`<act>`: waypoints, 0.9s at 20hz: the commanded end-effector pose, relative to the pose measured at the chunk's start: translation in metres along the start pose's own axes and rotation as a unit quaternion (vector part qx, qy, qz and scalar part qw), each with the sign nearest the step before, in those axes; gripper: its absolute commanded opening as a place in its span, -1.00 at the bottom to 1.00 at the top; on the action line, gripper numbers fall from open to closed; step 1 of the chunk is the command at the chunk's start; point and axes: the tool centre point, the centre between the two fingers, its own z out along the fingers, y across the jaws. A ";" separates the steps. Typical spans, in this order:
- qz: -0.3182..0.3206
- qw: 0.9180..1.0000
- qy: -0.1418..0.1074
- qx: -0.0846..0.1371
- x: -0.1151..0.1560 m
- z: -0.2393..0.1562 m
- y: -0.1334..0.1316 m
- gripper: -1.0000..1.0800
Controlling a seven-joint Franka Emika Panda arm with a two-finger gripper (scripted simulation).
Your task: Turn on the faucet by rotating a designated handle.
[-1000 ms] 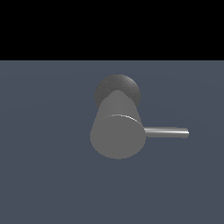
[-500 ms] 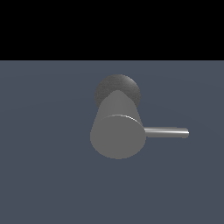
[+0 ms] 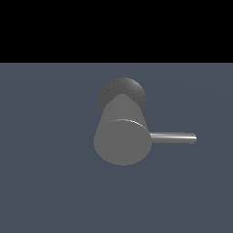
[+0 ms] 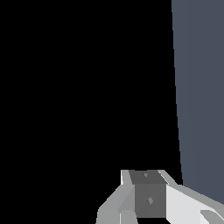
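Only fingers (image 4: 144,201) wrist-side, handle (image 3: 173,137) nowhere near.

No readable text, labels, brand marks, numbers or signs in either view. Exterior view: the faucet (image 3: 122,136) has a plain matte grey body and a flat end face with no marking; its speckled round base carries no lettering; the handle (image 3: 173,137) is a bare metallic rod with no engraving. The blue-grey floor (image 3: 45,182) is unmarked. Wrist view: the gripper (image 4: 146,199) shows plain white and grey faces; a small pale fleck on the grey block is too small to read as any character.
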 end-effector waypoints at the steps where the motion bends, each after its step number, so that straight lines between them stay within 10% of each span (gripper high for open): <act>1: 0.035 0.998 0.037 0.024 0.018 -0.016 0.018 -1.00; 9: 0.158 0.973 0.150 0.076 0.057 -0.063 0.100 -1.00; 18: 0.313 0.909 0.260 0.094 0.061 -0.105 0.222 -1.00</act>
